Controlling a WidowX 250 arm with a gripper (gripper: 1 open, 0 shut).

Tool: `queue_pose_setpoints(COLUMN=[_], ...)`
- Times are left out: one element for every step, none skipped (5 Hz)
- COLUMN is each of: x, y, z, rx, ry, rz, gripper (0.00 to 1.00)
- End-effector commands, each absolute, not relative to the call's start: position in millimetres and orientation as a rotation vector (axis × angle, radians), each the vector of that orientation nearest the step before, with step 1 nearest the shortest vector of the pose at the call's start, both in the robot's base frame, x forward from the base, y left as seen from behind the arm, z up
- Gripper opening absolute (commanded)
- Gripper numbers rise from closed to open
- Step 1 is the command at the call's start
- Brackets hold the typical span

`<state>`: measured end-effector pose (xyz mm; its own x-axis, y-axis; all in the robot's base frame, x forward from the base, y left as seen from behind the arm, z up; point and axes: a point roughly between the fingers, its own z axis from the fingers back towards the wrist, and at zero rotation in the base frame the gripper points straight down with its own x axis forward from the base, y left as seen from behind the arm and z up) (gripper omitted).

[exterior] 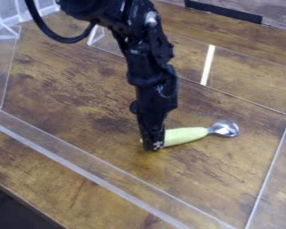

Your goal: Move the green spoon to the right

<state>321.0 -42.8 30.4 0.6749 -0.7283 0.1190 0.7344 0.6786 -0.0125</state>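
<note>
The black arm reaches down from the upper left of the scene and ends in a slim dark hand (150, 143) that points straight down at the wooden tabletop (62, 98). Its fingers are pinched together on the near-left end of the green spoon (188, 136), gripping the yellow-green handle where it meets the wood. The spoon lies flat, or close to it, right of the middle of the tabletop, its handle running from the hand out to the right and slightly farther away, with the small shiny metal bowl at its far-right end. A black cable loops off the arm near the top left. Clear plastic walls (62, 161) border the work area, one running along the near edge and others standing at the left and right sides; the spoon lies well apart from all of them.
</note>
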Motion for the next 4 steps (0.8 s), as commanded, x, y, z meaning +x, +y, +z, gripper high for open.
queue_pose_setpoints(x=[316,312,310,309], y=[-38,-34,-31,-13], z=[60.1,67.2,73.4,57.7], rx=[-0.046,-0.045,-0.042,-0.044], ry=[-0.171,-0.169,-0.169,-0.165], rz=[-0.812,-0.772,-0.738,-0.768], gripper=[0.00,0.00,0.00,0.00])
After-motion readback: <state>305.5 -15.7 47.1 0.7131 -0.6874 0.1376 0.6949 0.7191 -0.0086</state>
